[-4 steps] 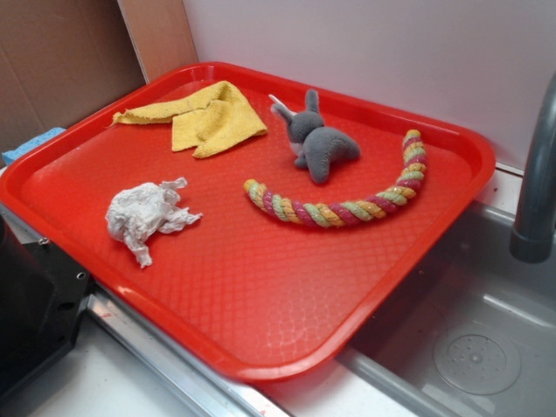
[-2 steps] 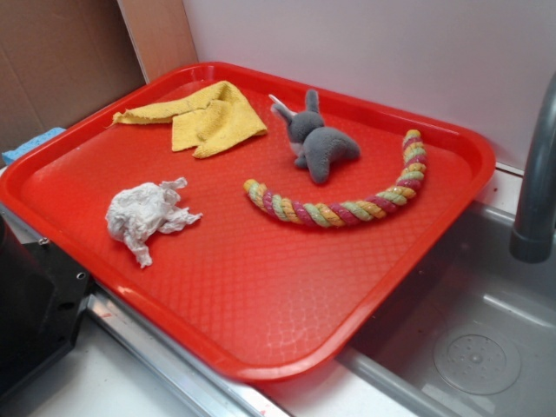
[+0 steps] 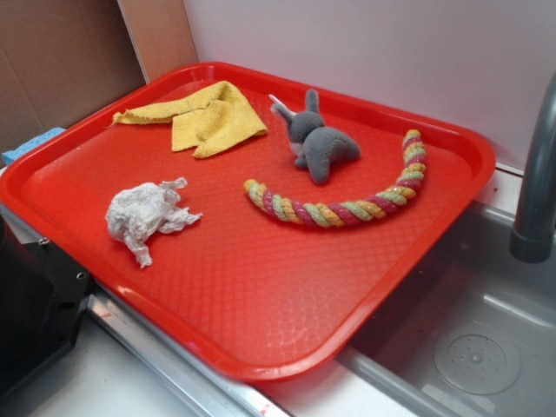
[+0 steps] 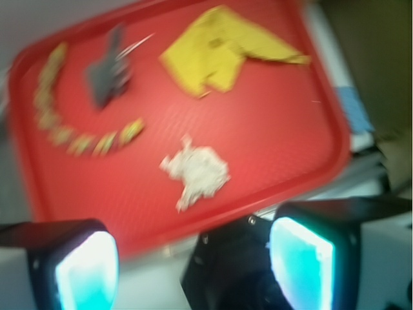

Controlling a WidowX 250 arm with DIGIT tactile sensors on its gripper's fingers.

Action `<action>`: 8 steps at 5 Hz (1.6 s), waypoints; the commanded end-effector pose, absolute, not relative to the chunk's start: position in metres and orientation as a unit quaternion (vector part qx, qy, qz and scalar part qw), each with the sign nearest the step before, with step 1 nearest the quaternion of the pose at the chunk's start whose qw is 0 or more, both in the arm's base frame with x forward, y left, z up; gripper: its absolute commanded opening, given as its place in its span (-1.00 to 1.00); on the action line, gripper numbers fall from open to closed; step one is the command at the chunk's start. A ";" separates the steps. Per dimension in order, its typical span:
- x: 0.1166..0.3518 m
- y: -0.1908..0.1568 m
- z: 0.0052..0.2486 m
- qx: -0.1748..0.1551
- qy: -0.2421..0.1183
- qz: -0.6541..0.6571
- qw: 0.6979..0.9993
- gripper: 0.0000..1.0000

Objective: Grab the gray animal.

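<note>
The gray animal [image 3: 317, 143] lies on its side toward the far edge of the red tray [image 3: 261, 321], between the yellow cloth [image 3: 204, 117] and the curved rope [image 3: 347, 204], with the crumpled tissue [image 3: 143, 215] well apart from it on the tray's near left. In the blurred wrist view the gripper [image 4: 193, 261] hangs off the tray's edge, its two fingers spread wide and holding nothing.

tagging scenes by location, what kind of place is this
Probably a small kitchen or toy-kitchen setup: a red tray sits on the edge of a metal sink with a drain, and a gray faucet stands at the right. On the tray lie a gray animal, a rope and a tissue.
</note>
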State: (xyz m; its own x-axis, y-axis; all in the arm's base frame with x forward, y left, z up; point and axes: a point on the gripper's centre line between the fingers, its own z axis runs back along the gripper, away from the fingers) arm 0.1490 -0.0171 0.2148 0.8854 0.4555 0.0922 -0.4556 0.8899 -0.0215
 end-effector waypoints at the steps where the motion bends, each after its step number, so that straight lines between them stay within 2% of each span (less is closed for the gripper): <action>1: 0.191 -0.026 0.192 0.005 -0.110 0.456 0.883 1.00; 2: 0.210 -0.027 0.179 0.002 -0.132 0.532 0.836 1.00; 4: 0.258 -0.036 0.136 0.001 -0.181 0.595 0.783 1.00; 5: 0.282 -0.041 0.109 -0.012 -0.180 0.590 0.787 1.00; 6: 0.300 -0.047 0.080 -0.014 -0.163 0.572 0.803 1.00; 8: 0.313 -0.050 0.045 0.004 -0.147 0.559 0.816 1.00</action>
